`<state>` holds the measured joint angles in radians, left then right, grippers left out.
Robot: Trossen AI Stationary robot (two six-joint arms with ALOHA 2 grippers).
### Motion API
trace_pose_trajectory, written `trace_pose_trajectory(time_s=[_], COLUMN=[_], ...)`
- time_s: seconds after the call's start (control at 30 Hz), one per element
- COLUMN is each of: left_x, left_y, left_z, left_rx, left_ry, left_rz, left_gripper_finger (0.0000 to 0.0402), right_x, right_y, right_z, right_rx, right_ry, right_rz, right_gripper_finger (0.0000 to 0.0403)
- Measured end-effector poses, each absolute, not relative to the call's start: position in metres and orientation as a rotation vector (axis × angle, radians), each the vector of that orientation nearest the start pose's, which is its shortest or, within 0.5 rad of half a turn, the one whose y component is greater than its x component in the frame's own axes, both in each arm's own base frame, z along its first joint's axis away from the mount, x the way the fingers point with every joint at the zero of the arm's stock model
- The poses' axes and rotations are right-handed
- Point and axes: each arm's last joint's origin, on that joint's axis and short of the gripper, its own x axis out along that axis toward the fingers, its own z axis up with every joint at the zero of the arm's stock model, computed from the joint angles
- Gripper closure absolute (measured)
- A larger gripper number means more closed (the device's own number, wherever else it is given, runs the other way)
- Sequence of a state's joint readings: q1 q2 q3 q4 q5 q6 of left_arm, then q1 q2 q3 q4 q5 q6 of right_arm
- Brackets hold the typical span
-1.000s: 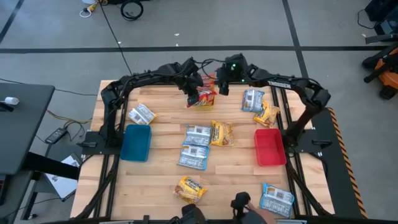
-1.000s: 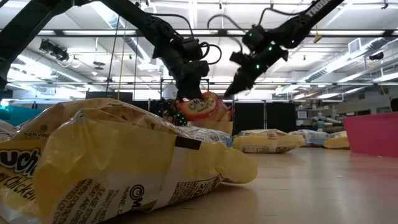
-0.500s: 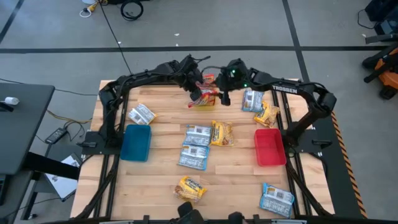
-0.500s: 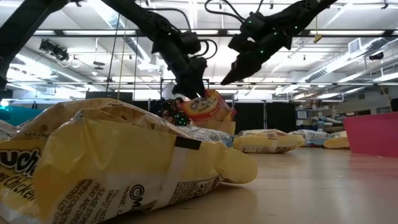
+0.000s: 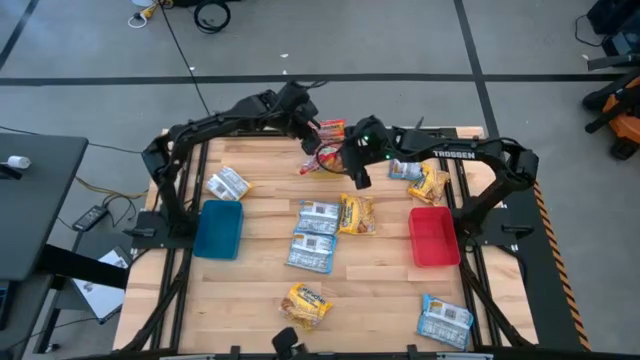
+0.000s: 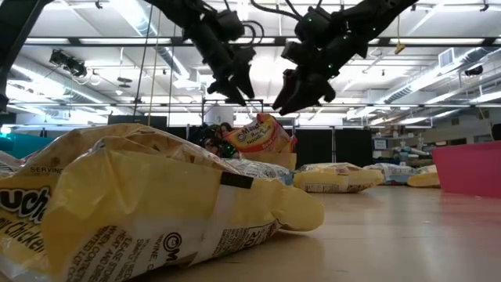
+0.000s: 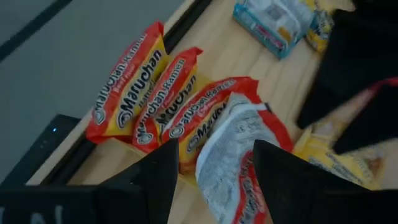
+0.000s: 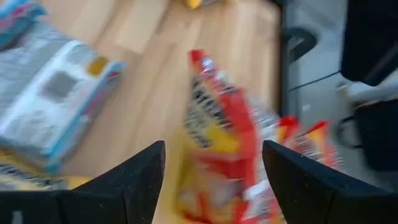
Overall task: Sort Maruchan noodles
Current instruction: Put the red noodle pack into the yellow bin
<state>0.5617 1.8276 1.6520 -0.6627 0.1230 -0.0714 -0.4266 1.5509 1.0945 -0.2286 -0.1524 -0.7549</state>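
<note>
Several red Maruchan noodle packets point(image 7: 124, 87) lie in an overlapping row at the table's far edge. One more red packet point(image 5: 325, 160) leans on them, its white back point(image 7: 227, 155) turned up and its lower edge on the wood. My left gripper point(image 5: 313, 138) hangs open above that packet, its fingers point(image 7: 155, 180) either side of it in the left wrist view and clear of it. My right gripper point(image 5: 358, 172) is open just to the right of the packet point(image 8: 217, 143) and points at it. In the low view both grippers point(image 6: 237, 92) point(image 6: 291, 100) hang above the packet point(image 6: 262, 135).
Blue-and-white packets point(image 5: 318, 218) point(image 5: 406, 168) and yellow packets point(image 5: 357, 213) point(image 5: 428, 185) lie scattered over the table. A blue bin point(image 5: 219, 228) stands at the left and a red bin point(image 5: 433, 236) at the right. A yellow packet point(image 6: 156, 211) fills the low view's foreground.
My left gripper has opened, let go of the red packet and risen above it. The packet stays leaning on the row at the far edge. My right gripper has moved from just right of the packet toward the table's near side, staying open.
</note>
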Motion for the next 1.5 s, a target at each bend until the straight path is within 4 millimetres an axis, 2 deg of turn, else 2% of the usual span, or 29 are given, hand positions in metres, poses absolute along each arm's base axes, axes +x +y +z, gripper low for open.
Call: trace_pose_trajectory(time_s=[0.1,0.2,0.3,0.4,0.5,0.67,0.8,0.93,1.1,1.2,1.33,1.5], left_x=[0.332,0.315,0.292,0.268,0.247,0.214,0.199,0.196,0.210,0.220,0.231,0.240], left_y=[0.205,0.194,0.184,0.176,0.169,0.167,0.168,0.169,0.170,0.171,0.168,0.156], left_z=[0.332,0.366,0.398,0.423,0.437,0.447,0.447,0.434,0.398,0.374,0.363,0.362], left_rx=[-0.328,-0.274,-0.218,-0.192,-0.161,-0.163,-0.176,-0.204,-0.244,-0.253,-0.220,-0.200], left_ry=[0.740,0.675,0.584,0.507,0.497,0.526,0.532,0.512,0.509,0.504,0.439,0.446], left_rz=[0.452,0.449,0.452,0.472,0.494,0.552,0.594,0.565,0.470,0.455,0.432,0.399], left_gripper_finger=[0.0193,0.0193,0.0193,0.0193,0.0194,0.0194,0.0194,0.0194,0.0194,0.0194,0.0194,0.0194], right_x=[0.311,0.322,0.337,0.351,0.356,0.354,0.354,0.350,0.341,0.339,0.342,0.345], right_y=[-0.137,-0.144,-0.152,-0.160,-0.164,-0.164,-0.167,-0.166,-0.163,-0.163,-0.159,-0.155], right_z=[0.257,0.256,0.234,0.224,0.217,0.219,0.220,0.227,0.249,0.245,0.238,0.233], right_rx=[-0.540,-0.458,-0.373,-0.317,-0.270,-0.221,-0.201,-0.112,0.013,0.067,0.091,0.096], right_ry=[0.657,0.653,0.767,0.796,0.813,0.829,0.823,0.807,0.745,0.774,0.781,0.726], right_rz=[-0.034,-0.037,-0.020,-0.067,-0.096,-0.134,-0.203,-0.270,-0.366,-0.394,-0.416,-0.501], right_gripper_finger=[0.0128,0.0128,0.0129,0.0137,0.0164,0.0242,0.0314,0.0381,0.0378,0.0374,0.0384,0.0382])
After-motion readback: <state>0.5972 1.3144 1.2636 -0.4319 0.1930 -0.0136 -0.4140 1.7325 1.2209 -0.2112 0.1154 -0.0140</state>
